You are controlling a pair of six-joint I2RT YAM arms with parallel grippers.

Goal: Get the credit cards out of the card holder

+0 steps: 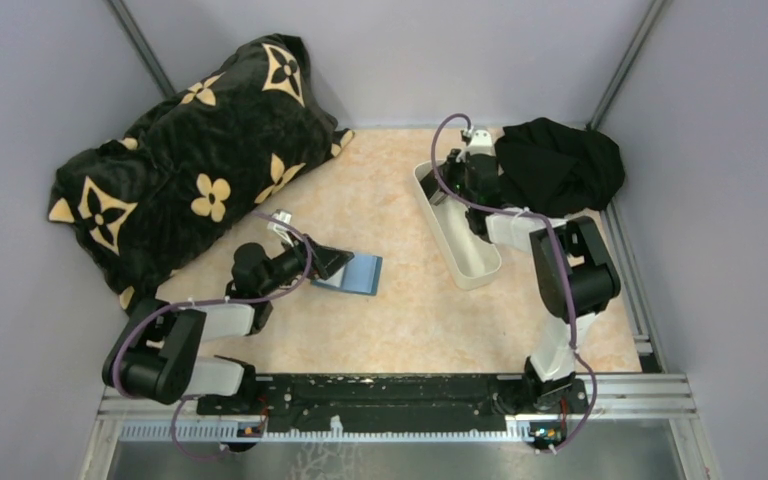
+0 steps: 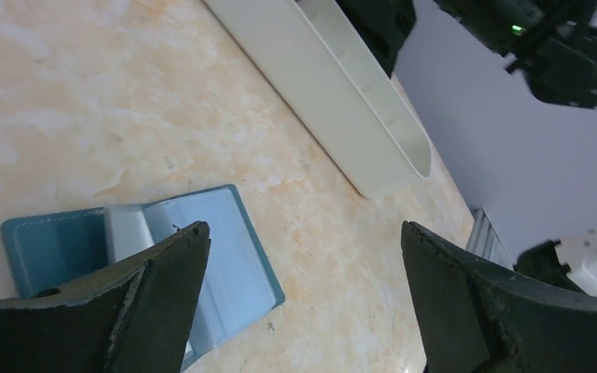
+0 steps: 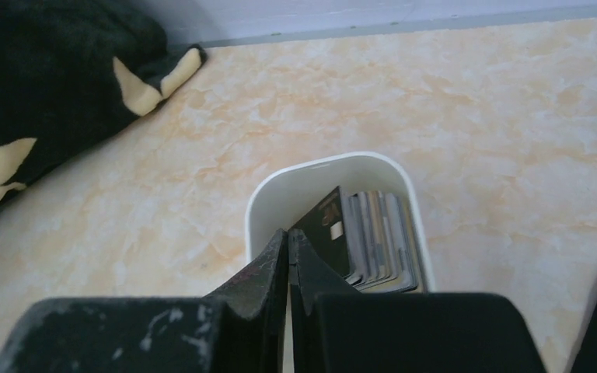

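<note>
The card holder (image 1: 362,273) lies open on the table, teal-blue outside and paler inside (image 2: 221,256). My left gripper (image 1: 334,262) hangs just above its left part, open wide (image 2: 303,233), with nothing between its fingers. One finger (image 2: 155,287) covers part of the holder. Several credit cards (image 3: 377,237), dark grey with one tan edge, stand on edge in the far end of a white tray (image 3: 326,159). My right gripper (image 3: 289,233) sits over that end of the tray (image 1: 465,240), shut with nothing in it. The front dark card leans beside its right finger.
A black pillow with gold flowers (image 1: 190,165) fills the back left corner. A black cloth (image 1: 560,160) lies at the back right, to the right of the tray. The right arm (image 2: 560,47) shows beyond the tray in the left wrist view. Grey walls close three sides.
</note>
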